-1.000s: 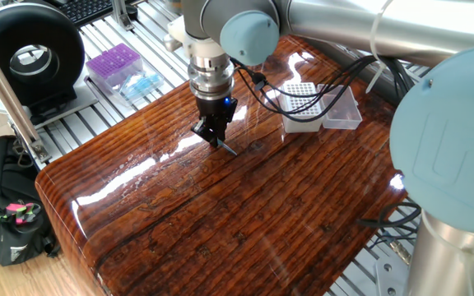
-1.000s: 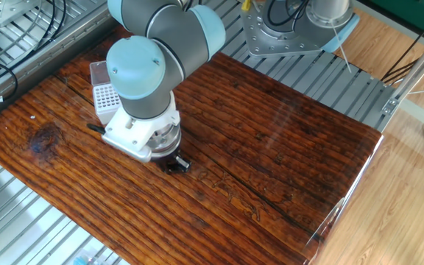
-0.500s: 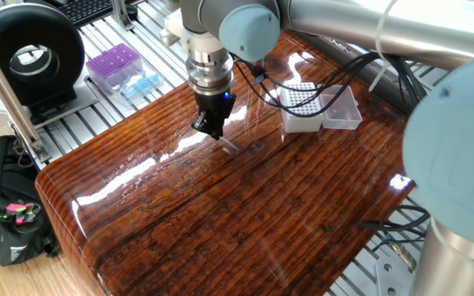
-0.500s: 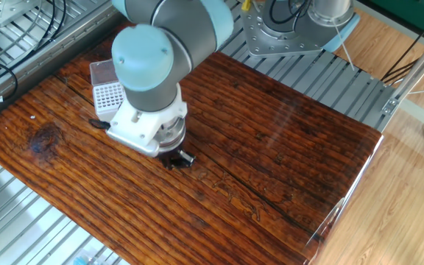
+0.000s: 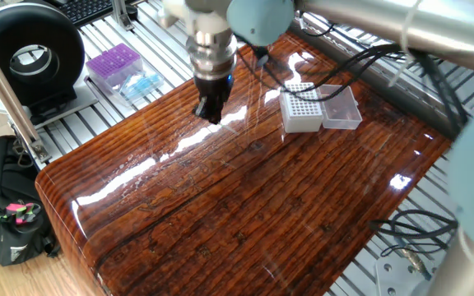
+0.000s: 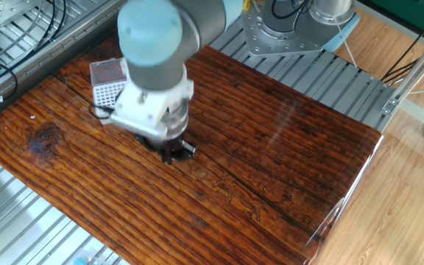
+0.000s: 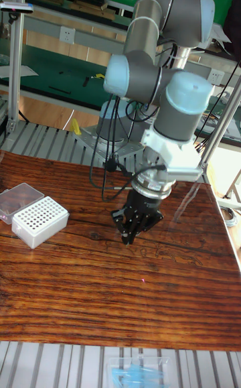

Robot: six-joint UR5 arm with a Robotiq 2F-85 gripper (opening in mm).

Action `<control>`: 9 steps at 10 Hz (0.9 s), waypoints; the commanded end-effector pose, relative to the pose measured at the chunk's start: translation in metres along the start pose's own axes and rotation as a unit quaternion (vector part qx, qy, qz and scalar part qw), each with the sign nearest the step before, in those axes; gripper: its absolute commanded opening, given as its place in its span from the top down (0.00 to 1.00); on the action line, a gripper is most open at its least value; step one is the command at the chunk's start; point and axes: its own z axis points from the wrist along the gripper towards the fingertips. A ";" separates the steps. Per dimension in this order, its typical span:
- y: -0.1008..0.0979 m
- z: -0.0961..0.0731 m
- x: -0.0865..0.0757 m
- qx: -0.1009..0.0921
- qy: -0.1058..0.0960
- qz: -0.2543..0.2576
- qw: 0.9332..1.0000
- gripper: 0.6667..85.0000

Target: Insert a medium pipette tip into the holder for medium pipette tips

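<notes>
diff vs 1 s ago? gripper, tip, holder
The gripper has lifted off the table and shifted slightly toward the white holder. The tip seen at its fingers earlier is still held there now; it's no longer on the wood. Holder unmoved.

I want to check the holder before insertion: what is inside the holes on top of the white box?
The white box shows a grid of dark holes; no tips visibly stand in them. The holes look empty. Its clear lid lies open beside it.
</notes>
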 end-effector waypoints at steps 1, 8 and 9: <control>-0.022 -0.039 -0.014 0.001 -0.065 -0.041 0.997 0.92; -0.075 -0.037 -0.005 0.004 -0.152 -0.155 0.976 0.89; -0.080 -0.037 -0.005 0.014 -0.150 -0.160 0.976 0.89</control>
